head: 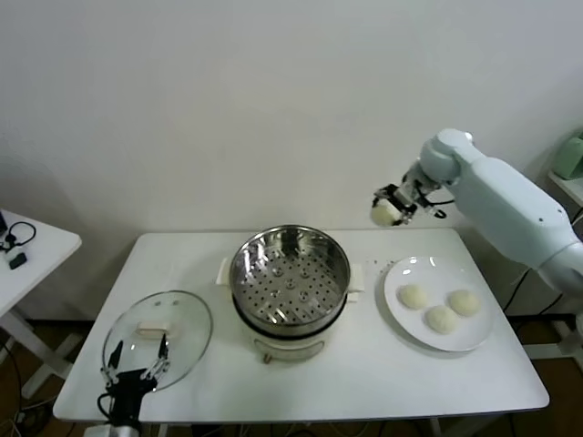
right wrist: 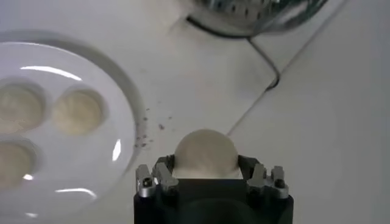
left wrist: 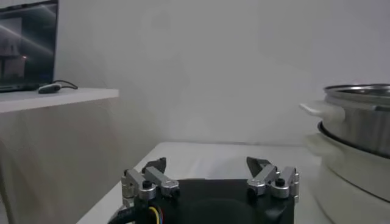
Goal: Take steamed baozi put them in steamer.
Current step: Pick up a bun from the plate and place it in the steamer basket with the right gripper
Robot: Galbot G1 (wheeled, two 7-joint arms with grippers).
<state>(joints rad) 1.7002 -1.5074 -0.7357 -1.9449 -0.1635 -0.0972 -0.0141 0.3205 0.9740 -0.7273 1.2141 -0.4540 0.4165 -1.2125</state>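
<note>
Left gripper [left wrist: 210, 173] with fingers spread apart over white table [left wrist: 201, 152], steamer [left wrist: 359, 131] beside, side desk [left wrist: 49, 97] with laptop [left wrist: 27, 45]

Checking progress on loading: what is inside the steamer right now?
Inside the steamer only its bare perforated tray shows, no baozi. Whatever is below the tray is hidden. One baozi is held in the right tool.

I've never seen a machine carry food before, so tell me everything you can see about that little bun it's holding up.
The bun is a small, round, smooth ball of cream-white dough, unmarked as far as it shows. The right gripper pinches it between its fingers, well above the table's back edge, between the steamer and the plate. Nothing else touches it. Part of it is hidden by the fingers.
</note>
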